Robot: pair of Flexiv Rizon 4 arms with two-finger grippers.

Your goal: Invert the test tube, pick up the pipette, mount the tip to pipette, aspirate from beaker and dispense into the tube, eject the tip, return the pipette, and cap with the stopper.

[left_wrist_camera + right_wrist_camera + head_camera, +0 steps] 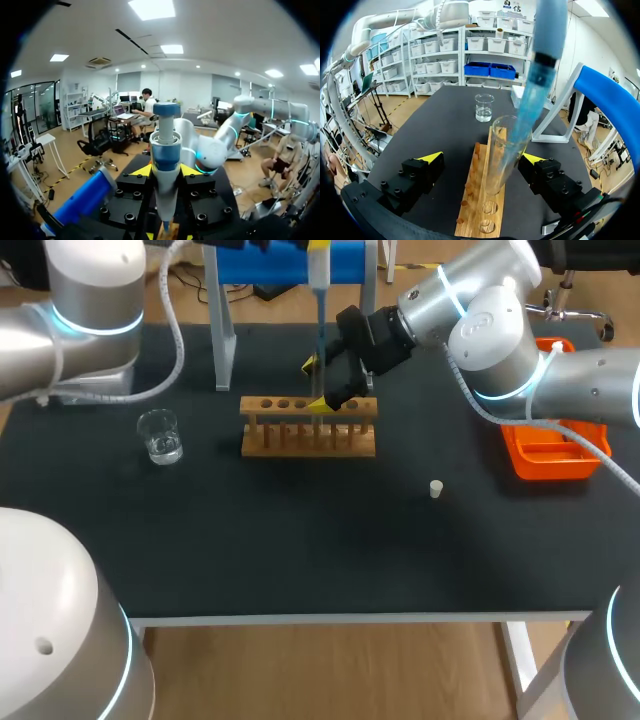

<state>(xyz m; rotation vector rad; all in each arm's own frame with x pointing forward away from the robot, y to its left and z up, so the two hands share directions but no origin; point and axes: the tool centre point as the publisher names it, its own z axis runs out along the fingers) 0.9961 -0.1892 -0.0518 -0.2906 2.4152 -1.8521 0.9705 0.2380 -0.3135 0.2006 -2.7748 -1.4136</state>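
1. Your left hand (165, 170) grips the pipette (166, 150) between its yellow tips and holds it upright over the wooden rack (308, 427). The pipette's lower end is down inside the test tube (500, 155), which stands in the rack.
2. Your right hand (482, 157) is spread wide, with a finger on each side of the tube and neither touching the glass. As I judge it, nothing steadies the tube but its hole in the rack.
3. The main risk is sideways drift of the pipette. That would press its end against the tube wall, which could lever the tube over or smear liquid on the glass instead of dropping it to the bottom.
4. The second risk is lifting out at a slant. The rim could catch the end and drag the tube up.
5. If the right hand swings away carelessly, a finger may clip the tube or the pipette shaft, because the space there is tight.
6. The beaker (160, 435) stands well apart from the rack on the left arm's side, with a clear path to it.
7. The stopper (436, 489) lies on the bench (300, 540), near the orange tray (555, 455).
8. The blue-topped stand (224, 330) is behind the rack, and the right arm crowds the way back to it.
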